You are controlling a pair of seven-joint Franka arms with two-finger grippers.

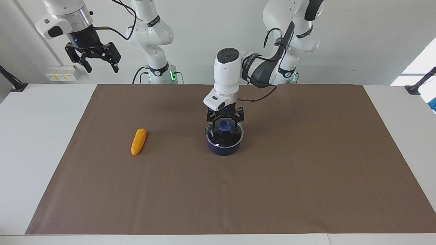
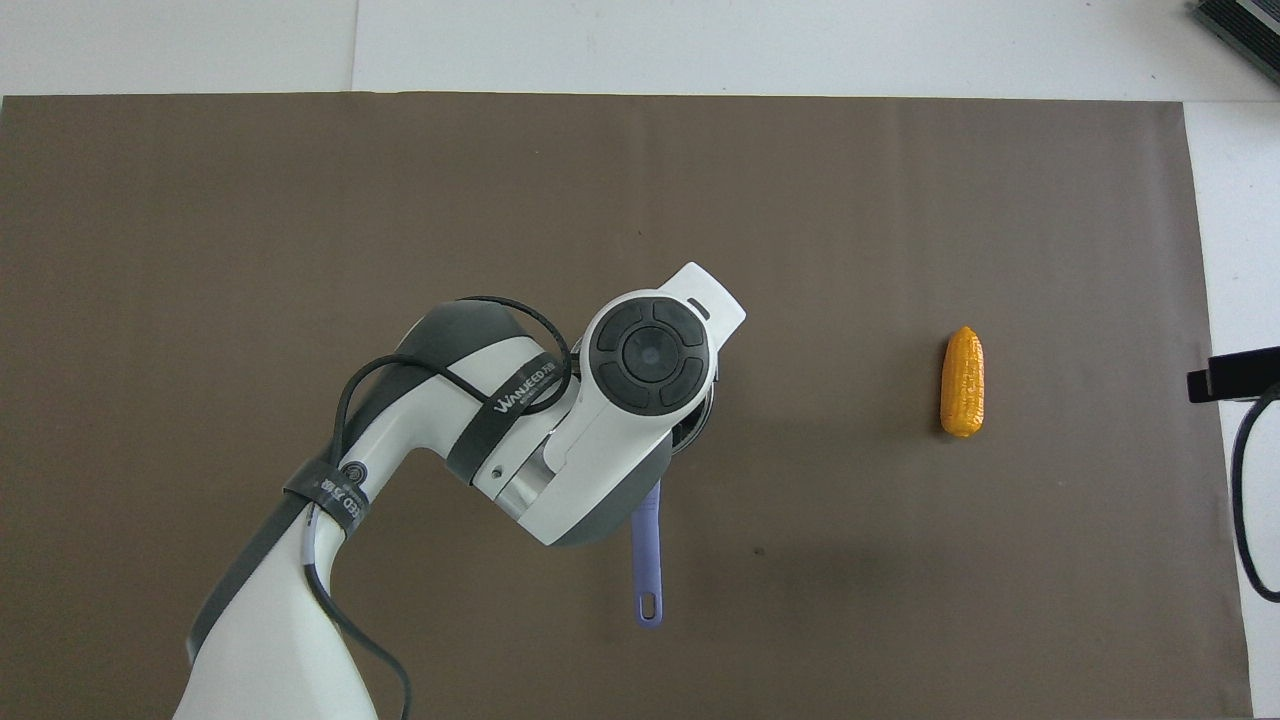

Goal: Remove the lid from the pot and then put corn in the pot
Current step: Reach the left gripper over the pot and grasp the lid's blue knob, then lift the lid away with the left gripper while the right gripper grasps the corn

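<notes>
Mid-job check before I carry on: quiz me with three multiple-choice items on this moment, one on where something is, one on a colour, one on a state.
1. Where does the corn lie?
A. in the pot
B. on the brown mat, toward the right arm's end of the table
C. in the right gripper

2. What colour is the knob of the lid?
A. blue
B. red
C. white

3. How does the left gripper stand?
A. shut on the pot's handle
B. raised high at the table's edge
C. open, down at the lid's knob

Answers:
1 B: the cob rests on the mat, apart from the pot.
2 A: the knob shows blue through the fingers.
3 C: its fingers stand apart on either side of the knob, the lid is on the pot, and the right gripper waits open, up high.
</notes>
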